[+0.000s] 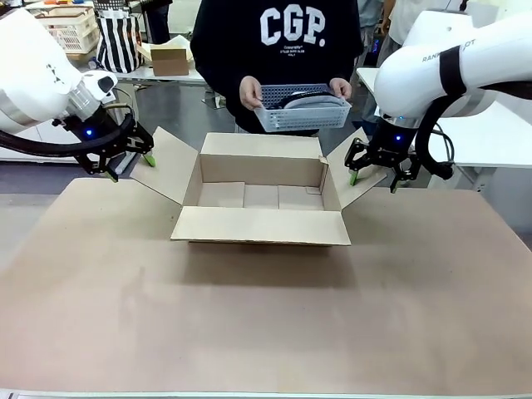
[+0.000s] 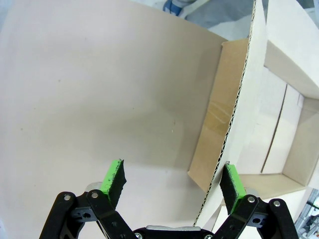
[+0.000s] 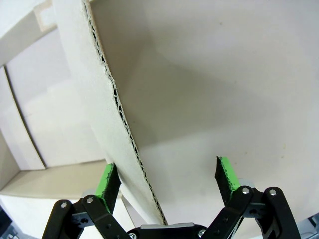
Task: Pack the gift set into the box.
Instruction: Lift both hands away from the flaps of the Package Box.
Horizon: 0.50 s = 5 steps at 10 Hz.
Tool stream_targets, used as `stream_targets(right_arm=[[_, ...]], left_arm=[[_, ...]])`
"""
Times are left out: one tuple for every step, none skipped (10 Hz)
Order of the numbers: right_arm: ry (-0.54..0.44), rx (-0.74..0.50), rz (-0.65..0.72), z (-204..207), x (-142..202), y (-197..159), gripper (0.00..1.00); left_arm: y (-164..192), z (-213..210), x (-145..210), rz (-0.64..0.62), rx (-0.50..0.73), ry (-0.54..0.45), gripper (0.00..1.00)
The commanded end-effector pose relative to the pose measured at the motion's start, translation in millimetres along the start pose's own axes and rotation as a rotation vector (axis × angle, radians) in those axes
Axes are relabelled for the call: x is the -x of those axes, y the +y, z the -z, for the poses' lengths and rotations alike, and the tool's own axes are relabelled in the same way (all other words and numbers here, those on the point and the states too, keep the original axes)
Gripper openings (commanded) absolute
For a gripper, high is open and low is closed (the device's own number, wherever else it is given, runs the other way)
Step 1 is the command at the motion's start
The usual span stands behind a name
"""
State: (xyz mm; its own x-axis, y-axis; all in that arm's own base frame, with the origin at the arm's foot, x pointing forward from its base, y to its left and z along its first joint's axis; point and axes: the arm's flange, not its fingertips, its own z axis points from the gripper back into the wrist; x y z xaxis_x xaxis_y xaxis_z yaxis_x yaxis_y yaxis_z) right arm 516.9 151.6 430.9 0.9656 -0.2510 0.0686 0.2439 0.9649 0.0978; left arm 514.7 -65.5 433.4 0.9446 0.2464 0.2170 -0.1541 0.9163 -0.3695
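Note:
The box [image 1: 262, 199] stands open at the middle of the table, all four flaps spread outward and its inside bare. My left gripper [image 1: 129, 162] is open at the outer edge of the left flap [image 1: 166, 166]; in the left wrist view that flap's edge [image 2: 234, 119] runs between the fingers of the left gripper [image 2: 173, 181], close to one pad [image 2: 233, 181]. My right gripper [image 1: 371, 173] is open astride the right flap [image 1: 353, 174]; the flap's edge [image 3: 119, 109] passes between the fingers of the right gripper [image 3: 167, 181]. Behind the box, a person's hands hold the gift set [image 1: 301, 106], a grey slotted basket with dark round things.
The brown table top [image 1: 266, 316] lies open in front of the box. A white table [image 1: 490, 141] stands at the right. Far back left are a small brown carton [image 1: 169, 60], a striped bag [image 1: 118, 40] and a crate [image 1: 71, 29].

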Motion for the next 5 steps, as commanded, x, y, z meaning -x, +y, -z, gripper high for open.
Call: stream_targets(right_arm=[[-0.004,0.016,0.016,-2.3,-2.2,2.6,1.00],[-0.004,0.016,0.016,-2.3,-2.2,2.6,1.00],[-0.004,0.016,0.016,-2.3,-2.2,2.6,1.00],[-0.004,0.016,0.016,-2.3,-2.2,2.6,1.00],[-0.004,0.016,0.016,-2.3,-2.2,2.6,1.00]], left_arm=[[-0.8,-1.5,0.1,-0.008,-0.014,-0.003,1.00],[-0.8,-1.5,0.1,-0.008,-0.014,-0.003,1.00],[-0.8,-1.5,0.1,-0.008,-0.014,-0.003,1.00],[-0.8,-1.5,0.1,-0.008,-0.014,-0.003,1.00],[-0.8,-1.5,0.1,-0.008,-0.014,-0.003,1.00]])
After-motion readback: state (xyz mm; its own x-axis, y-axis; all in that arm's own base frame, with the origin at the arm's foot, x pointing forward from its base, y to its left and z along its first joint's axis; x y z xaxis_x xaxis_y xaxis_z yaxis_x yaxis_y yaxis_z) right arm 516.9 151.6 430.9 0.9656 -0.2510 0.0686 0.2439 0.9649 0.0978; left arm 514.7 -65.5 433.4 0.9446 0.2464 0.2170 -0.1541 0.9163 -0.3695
